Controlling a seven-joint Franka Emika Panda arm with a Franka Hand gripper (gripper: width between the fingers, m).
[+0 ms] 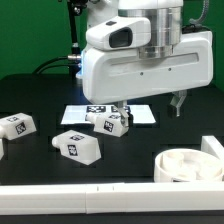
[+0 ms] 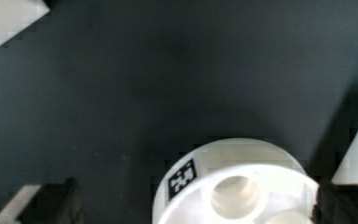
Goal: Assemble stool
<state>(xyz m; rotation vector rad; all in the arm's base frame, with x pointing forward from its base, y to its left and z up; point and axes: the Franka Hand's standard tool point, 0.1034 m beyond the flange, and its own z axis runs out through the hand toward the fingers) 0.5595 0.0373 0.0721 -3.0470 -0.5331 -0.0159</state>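
While hovering low by the round seat, better to finish the alignment before any closing. Gripper [image 1: 121, 106] with jaws wide apart, clamping nothing; in the wrist view, that seat seen between the two dark fingers [image 2: 39, 203], apparently touching neither, though nearer to one of them. So: centre the seat in the gap, turn the wrist to set the fingers against opposite sides of its rim, go down straight, close slowly, lift without dragging. Beware of a sideways push: smooth hard plastic on the dark even table [image 1: 40, 100], probably quick to slide or roll. In the exterior view, one leg overlapping the front edge of the marker board [image 1: 145, 113]; lying on it or just beside it, cannot tell. Taking the gripper as the centre of the dial there: second leg [image 1: 78, 146] near, at about eight o'clock; third leg [image 1: 18, 127] well apart, toward nine o'clock; round seat [image 1: 190, 165] near, at about four o'clock, close to the long white rail [image 1: 80, 192] along the front. All stool parts white, slightly glossy plastic. Legs chunky and blocky with softened corners, each carrying a black-and-white square tag. Seat a flat disc with a raised rim and hollows inside, sockets not clearly readable. Seat in the wrist view round, with round hollows inside.
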